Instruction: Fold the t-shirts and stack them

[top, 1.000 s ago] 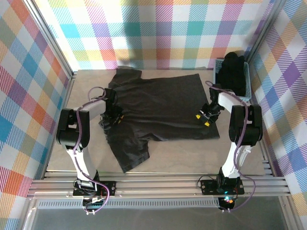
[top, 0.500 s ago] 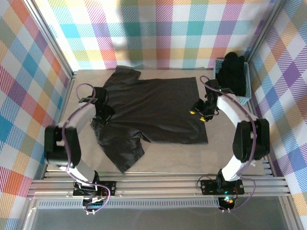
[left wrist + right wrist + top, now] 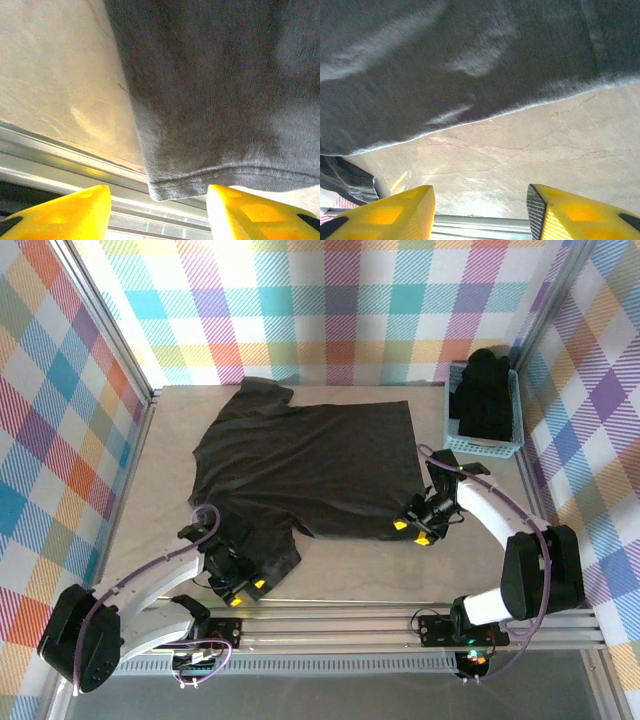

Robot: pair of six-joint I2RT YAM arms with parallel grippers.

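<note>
Nearest to us, at 7 o'clock on the table [image 3: 350, 570], the left hand [image 3: 246, 592] sits low over the near sleeve of the black t-shirt [image 3: 310, 460] and covers part of it. Through its wrist camera we see its yellow fingers [image 3: 65, 212] spread apart with nothing between them. The sleeve's stitched corner lies just beyond the gap, and the frame cuts the fingers off at the bottom.

At 4 o'clock the right hand [image 3: 410, 531] is at the shirt's near right corner. Its fingers [image 3: 580, 212] are also parted and hold nothing. Bare table shows between them and the blurred cloth edge lies just past. They do not touch the surface.

The shirt lies spread flat across the middle with its neck end toward 9 o'clock, though the collar is hard to make out.

Farthest, at 1 o'clock, a light blue basket [image 3: 485, 447] holds a heap of black cloth [image 3: 487, 390]. We cannot count the garments in it.
</note>
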